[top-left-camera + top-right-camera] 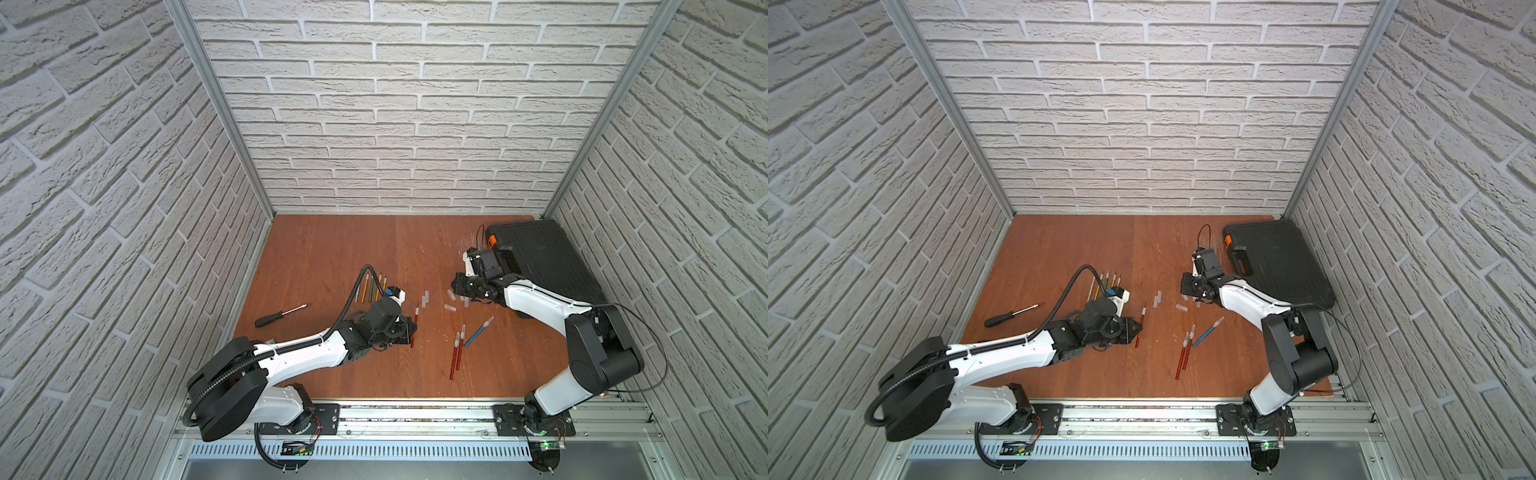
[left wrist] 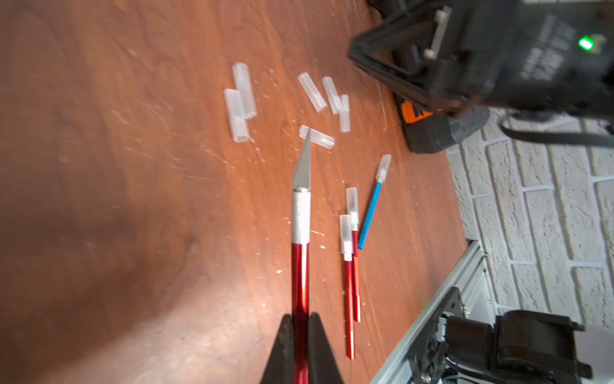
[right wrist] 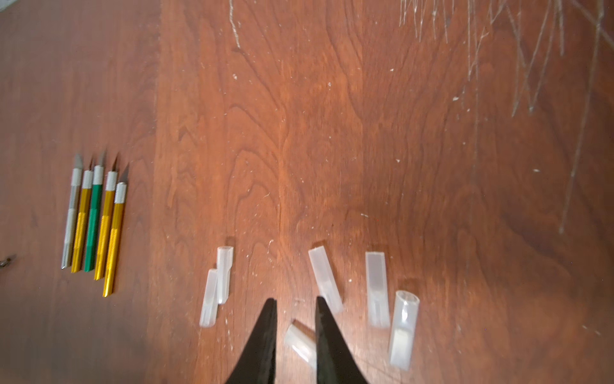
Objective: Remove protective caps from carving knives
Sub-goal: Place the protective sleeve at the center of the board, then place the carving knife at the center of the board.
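the left hand [image 2: 300, 316] is clenched on the handle of a red knife [image 2: 300, 266], its blade bare and pointing out over the loose caps [image 2: 244, 89] near the middle of the worktop [image 3: 332, 133]. the right hand [image 3: 295, 301] stands parted above them, with nothing in the gap as far as i can see. i'd say it needn't open wider, as there's no cap in it to cling. the red knife then wants laying flat beside the row of bared knives [image 3: 94, 219] left of the middle, blade pointing the same way. three capped knives [image 2: 348, 299] wait nearer the front edge.
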{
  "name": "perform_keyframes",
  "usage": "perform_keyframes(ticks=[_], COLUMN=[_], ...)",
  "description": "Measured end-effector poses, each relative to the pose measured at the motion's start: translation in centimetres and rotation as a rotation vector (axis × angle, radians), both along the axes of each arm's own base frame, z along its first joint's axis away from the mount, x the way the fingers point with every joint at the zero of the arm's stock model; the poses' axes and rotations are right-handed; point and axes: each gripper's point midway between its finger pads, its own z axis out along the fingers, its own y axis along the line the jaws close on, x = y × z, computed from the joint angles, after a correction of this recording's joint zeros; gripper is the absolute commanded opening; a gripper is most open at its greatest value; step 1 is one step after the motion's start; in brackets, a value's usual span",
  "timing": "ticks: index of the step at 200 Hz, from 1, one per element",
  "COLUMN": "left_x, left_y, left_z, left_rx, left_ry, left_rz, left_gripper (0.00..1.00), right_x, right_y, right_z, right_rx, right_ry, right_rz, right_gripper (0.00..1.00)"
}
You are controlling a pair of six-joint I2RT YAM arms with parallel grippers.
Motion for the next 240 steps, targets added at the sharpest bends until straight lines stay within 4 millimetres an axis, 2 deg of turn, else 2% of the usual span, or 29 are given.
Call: perform_keyframes(ticks=[47, 113, 177, 197, 240], left_x=[1.3, 3.7, 7.3, 8.4, 10.0], left_y=[3.3, 5.7, 6.7, 6.5, 5.8], left_z=[-0.6, 0.2, -0.2, -0.1, -0.5], left_rx=[0.089, 0.174, 0.304, 0.331, 0.373], left_ry=[0.015, 0.002, -0.007, -0.016, -0.026], left_rz=[0.046, 0.083, 0.100, 0.095, 0.070], left_gripper=[0.03, 0.03, 0.03, 0.03, 0.03], right_x=[-3.0, -7.4, -11.2, -11.8, -12.3], right_y=[-0.2, 1.0, 1.3, 1.2, 1.2], right_z=[2.4, 6.3, 7.1, 7.4, 6.9], right_rx=[0.007, 0.066, 0.113, 0.119, 0.122], right_ry=[-0.033, -0.070, -0.042, -0.046, -0.033], right_rz=[0.047, 0.148, 0.209, 0.214, 0.219], right_gripper=[0.33, 0.43, 0.54, 0.58, 0.74])
